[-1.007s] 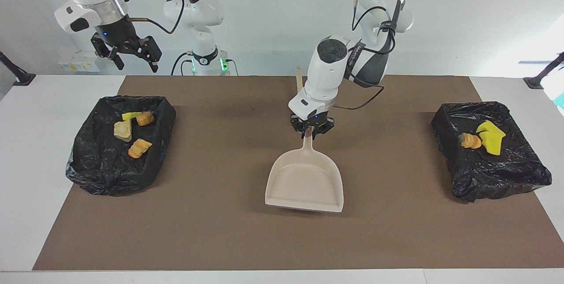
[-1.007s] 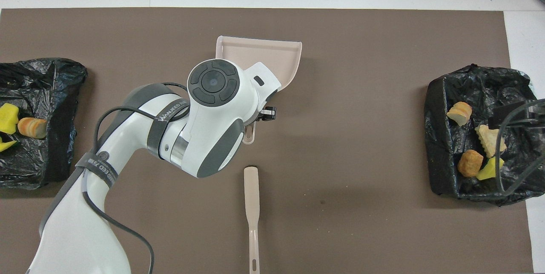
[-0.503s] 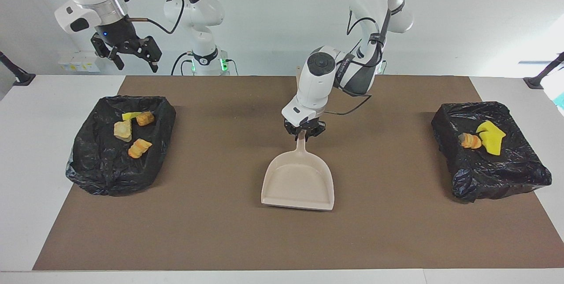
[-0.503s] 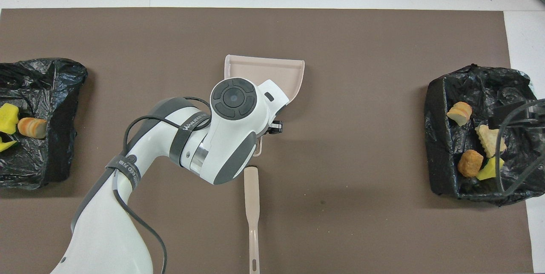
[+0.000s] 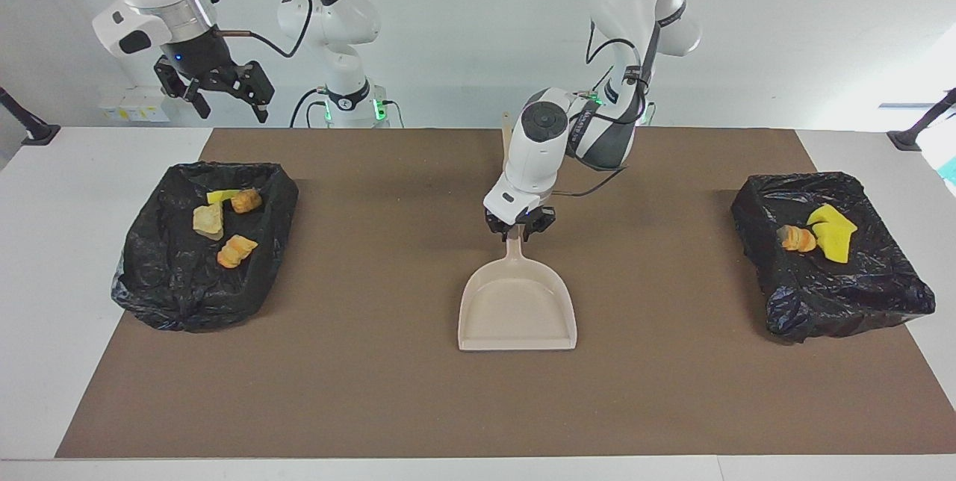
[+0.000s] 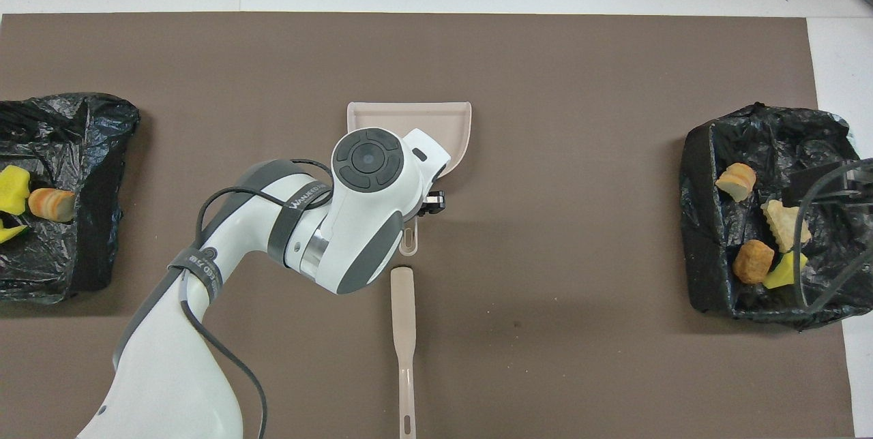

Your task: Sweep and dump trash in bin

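Note:
My left gripper (image 5: 516, 231) is opening around the handle of the beige dustpan (image 5: 517, 305), which lies level on the brown mat mid-table with nothing in it. In the overhead view the dustpan (image 6: 447, 127) is partly hidden under my left wrist. The trash lies in two black-bagged bins. Several scraps, one of them an orange lump (image 5: 237, 250), are in the bin (image 5: 149, 257) at the right arm's end. A yellow sponge bit (image 5: 831, 233) and an orange lump (image 5: 797, 239) are in the other bin (image 5: 859, 290). My right gripper (image 5: 224, 96) waits open, high over its bin.
The beige brush (image 6: 404, 320) lies on the mat nearer to the robots than the dustpan, in line with the dustpan's handle. Only its tip (image 5: 507, 134) shows in the facing view. The bins (image 6: 702, 221) (image 6: 82, 153) stand at the two ends of the mat.
My left gripper has drawn the dustpan nearer to the robots and turned it square to the table. The right arm, the brush and the scraps have not moved.

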